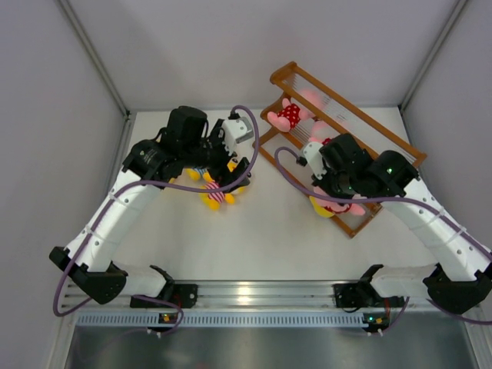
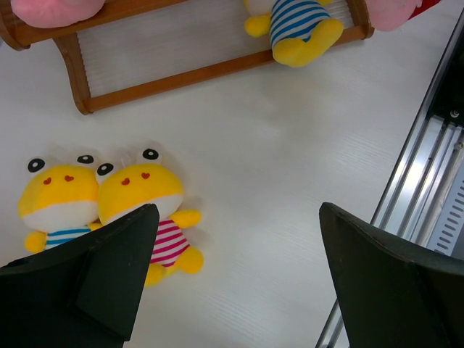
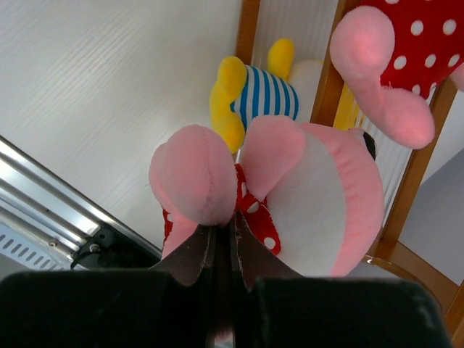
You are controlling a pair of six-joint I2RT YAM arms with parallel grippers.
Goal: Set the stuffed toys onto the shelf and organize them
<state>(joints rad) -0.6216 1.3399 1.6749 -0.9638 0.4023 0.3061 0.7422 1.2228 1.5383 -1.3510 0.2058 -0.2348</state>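
Right fingers [image 3: 217, 250] are clamped shut on the pink toy [image 3: 319, 196]. They pinch the red white-dotted outfit right where two rounded pink lobes meet. White muzzle patch faces the wrist cam and the body hangs off the tips. Top view puts it at the near, low end of the shelf [image 2: 72, 69]. Can't tell if it touches the wood.

Left fingers [image 2: 109, 268] are spread wide with nothing between them, above the tabletop [image 2: 290, 181]. The pink-striped yellow toy [image 2: 141, 196] sits under one fingertip in the wrist view, not in the gap. The blue-striped yellow toy [image 2: 54, 199] lies touching it on the outer side. Both are flat on their backs: white muzzles, red heart marks, black-and-white eyes on top.

On the shelf:
- Shelved blue-striped toy [image 2: 297, 25], yellow feet against the lowest wooden bar.
- Second pink toy [image 1: 288, 115] in red dotted cloth at the far, high end.

Shelf is brown wood with thin pale rods, set diagonally at the far right of the tabletop.

Room to move:
- Bare tabletop between the yellow pair and the shelf's bottom bar.
- More bare tabletop out to the aluminium rail [image 2: 424, 174] at the near edge.
- Grey walls [image 1: 46, 92] close in both sides and the back.
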